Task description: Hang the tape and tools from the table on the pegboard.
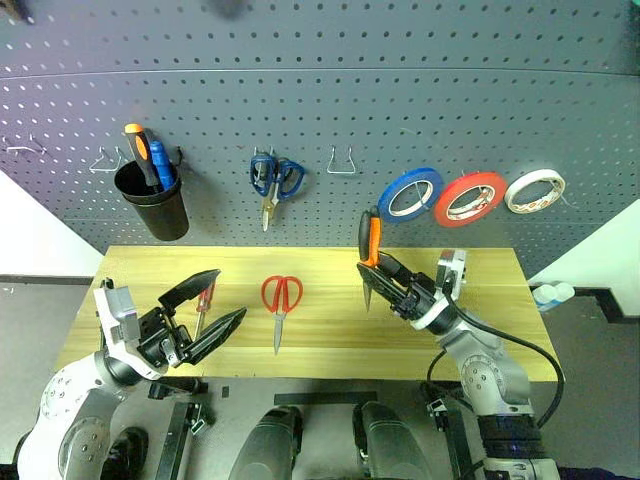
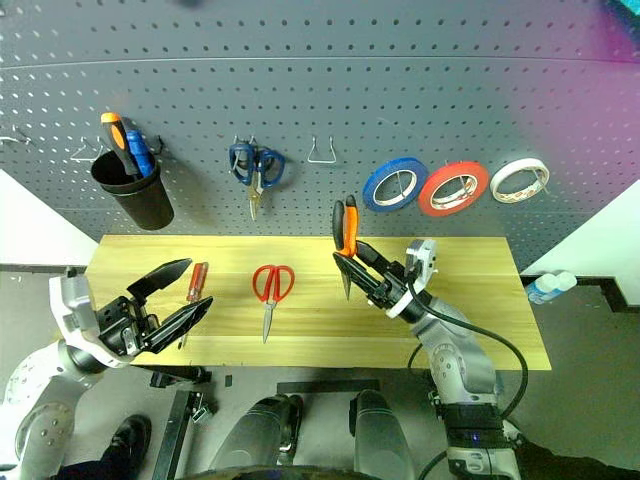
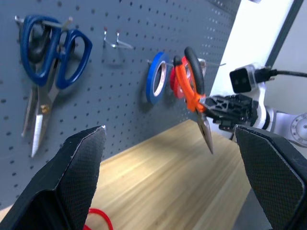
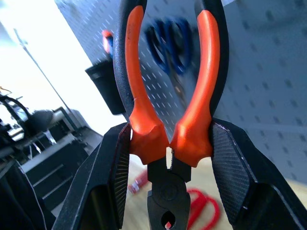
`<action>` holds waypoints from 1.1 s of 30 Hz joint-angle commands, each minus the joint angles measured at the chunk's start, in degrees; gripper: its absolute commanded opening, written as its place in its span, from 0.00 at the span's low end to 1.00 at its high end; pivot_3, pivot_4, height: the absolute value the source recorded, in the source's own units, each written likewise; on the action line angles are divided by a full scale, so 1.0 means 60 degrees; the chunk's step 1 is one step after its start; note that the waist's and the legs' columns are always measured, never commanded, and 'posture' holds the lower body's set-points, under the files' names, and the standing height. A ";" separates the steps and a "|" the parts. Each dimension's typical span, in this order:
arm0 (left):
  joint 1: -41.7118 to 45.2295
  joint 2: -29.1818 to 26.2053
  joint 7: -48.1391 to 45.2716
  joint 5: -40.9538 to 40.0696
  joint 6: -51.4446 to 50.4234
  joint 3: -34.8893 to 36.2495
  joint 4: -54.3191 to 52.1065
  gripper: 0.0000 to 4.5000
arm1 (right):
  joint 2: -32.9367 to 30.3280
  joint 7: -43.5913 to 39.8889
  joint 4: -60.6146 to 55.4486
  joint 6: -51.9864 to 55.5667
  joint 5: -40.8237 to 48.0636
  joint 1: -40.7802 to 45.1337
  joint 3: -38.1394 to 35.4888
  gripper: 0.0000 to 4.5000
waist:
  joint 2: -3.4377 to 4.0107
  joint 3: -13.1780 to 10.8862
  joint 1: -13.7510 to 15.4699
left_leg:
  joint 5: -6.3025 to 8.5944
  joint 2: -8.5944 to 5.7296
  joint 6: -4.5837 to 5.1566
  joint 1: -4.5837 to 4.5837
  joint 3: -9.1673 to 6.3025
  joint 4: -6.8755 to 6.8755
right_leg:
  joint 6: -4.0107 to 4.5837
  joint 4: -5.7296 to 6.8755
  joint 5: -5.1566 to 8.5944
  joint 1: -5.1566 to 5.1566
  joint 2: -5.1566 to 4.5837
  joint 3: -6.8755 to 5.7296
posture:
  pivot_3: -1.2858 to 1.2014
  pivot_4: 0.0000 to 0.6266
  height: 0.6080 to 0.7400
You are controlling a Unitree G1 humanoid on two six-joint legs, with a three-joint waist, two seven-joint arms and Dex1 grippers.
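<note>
Right gripper [image 1: 385, 272]: jaws clenched on the pliers [image 1: 369, 252] near the pivot, handles pointing up, nose pointing down, lifted clear of the surface [image 1: 480, 300] in front of the pegboard [image 1: 320, 90].
Pliers, close up: the right wrist view shows both orange-and-black handles rising between the two black fingers [image 4: 108, 177], which press against the orange grips from either side.
Left gripper [image 1: 205, 310]: jaws released and spread wide, holding nothing, raised over the left part of the surface (the left wrist view looks between its two fingers toward the pegboard).
Red-handled screwdriver [image 1: 203, 305]: lying flat on the surface, seen in the gap between the left gripper's fingers; they do not touch it.
Red-handled scissors [image 1: 281, 303]: lying on the surface near its middle, handles toward the pegboard, blades toward the front edge, apart from both grippers.
Red-orange tape [image 1: 469, 198]: hanging on the pegboard at the right, between the blue roll [image 1: 410, 194] and the white roll [image 1: 534, 190].
Blue-handled scissors [image 1: 274, 182]: hanging on the pegboard, blades down.
Black cup [image 1: 152, 204]: hung at the left of the pegboard, holding an orange screwdriver [image 1: 140, 152] and a blue screwdriver [image 1: 162, 164].
Empty wire hook [image 1: 343, 160]: on the pegboard, between the blue-handled scissors and the blue roll.
</note>
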State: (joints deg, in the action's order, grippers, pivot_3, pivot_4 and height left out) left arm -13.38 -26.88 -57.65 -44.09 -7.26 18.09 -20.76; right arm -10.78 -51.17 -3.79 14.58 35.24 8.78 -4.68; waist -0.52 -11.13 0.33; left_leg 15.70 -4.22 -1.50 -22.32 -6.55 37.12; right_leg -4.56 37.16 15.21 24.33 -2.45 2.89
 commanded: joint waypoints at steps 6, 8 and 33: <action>0.0484 0.0307 0.0193 -0.0026 0.0436 0.0225 0.0327 1.00 | 0.0268 0.0566 -0.0371 -0.0154 0.0549 0.1827 -0.0221 0.46 | -0.0002 0.0318 0.0014 | -0.0008 0.0003 -0.0012 0.0016 -0.0003 0.0002 | 0.0003 0.0013 -0.0005 -0.0007 0.0010 0.0000 | 0.53 0.10 1.00; 0.0535 0.0345 0.0207 0.0064 0.0544 0.0220 0.0432 1.00 | 0.0450 0.0955 -0.0112 -0.0293 0.0539 0.2371 -0.0373 0.46 | 0.0000 0.0374 0.0007 | -0.0009 0.0003 -0.0014 0.0018 0.0001 0.0002 | 0.0003 0.0014 -0.0005 -0.0007 0.0011 -0.0001 | 0.53 0.10 1.00; 0.0839 0.0610 0.0764 0.0157 0.0708 0.0139 0.0547 1.00 | 0.2357 0.1786 0.4663 -0.3841 -0.1093 0.6528 -0.0413 0.46 | -0.0011 0.0535 -0.0024 | -0.0019 0.0003 -0.0026 0.0050 0.0014 0.0003 | 0.0014 0.0075 -0.0011 0.0001 0.0022 0.0009 | 0.54 0.12 1.00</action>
State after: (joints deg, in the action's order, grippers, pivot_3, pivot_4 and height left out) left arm -8.63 -23.16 -53.54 -43.05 -3.25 18.77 -15.84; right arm 2.67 -40.02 24.10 -5.69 28.32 44.81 -6.19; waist -0.58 -7.93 0.19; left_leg 15.58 -4.21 -1.67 -22.02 -6.47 37.14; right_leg -4.47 37.62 15.14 24.34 -2.32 2.94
